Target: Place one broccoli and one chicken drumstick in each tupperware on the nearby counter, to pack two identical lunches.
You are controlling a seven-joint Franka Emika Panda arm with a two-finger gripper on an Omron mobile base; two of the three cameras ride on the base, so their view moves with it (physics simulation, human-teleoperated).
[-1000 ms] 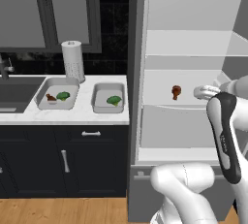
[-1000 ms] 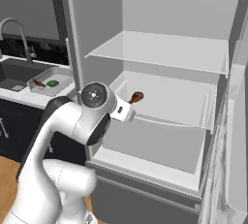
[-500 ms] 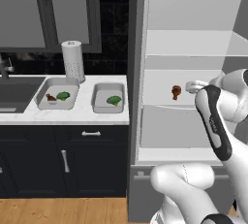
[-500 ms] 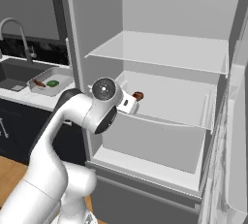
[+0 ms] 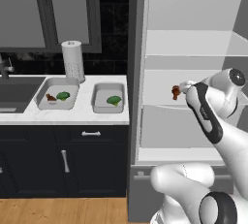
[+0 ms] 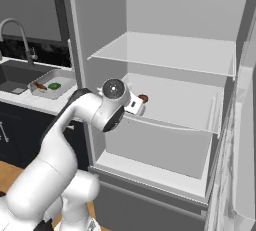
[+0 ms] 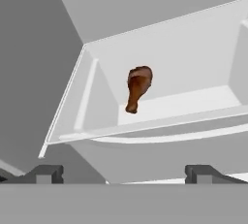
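step: reach for second drumstick | pincer (image 7: 124,172) spread, empty, aimed into fridge | drumstick (image 7: 138,88) on middle fridge shelf (image 7: 193,103) near its left wall | desk (image 5: 82,115): left tub (image 5: 42,105) has broccoli plus drumstick, right tub (image 5: 99,107) broccoli only, so it needs this one

**Right base view: arm reaching into open fridge**

Arm is occupying lower left to centre. Gripper (image 6: 134,104) is sitting at frame centre, just left of a chicken drumstick (image 6: 143,98) lying on the middle fridge shelf (image 6: 195,117). At left edge, one tupperware (image 6: 67,82) is holding broccoli (image 6: 54,86) and a second drumstick (image 6: 40,86).
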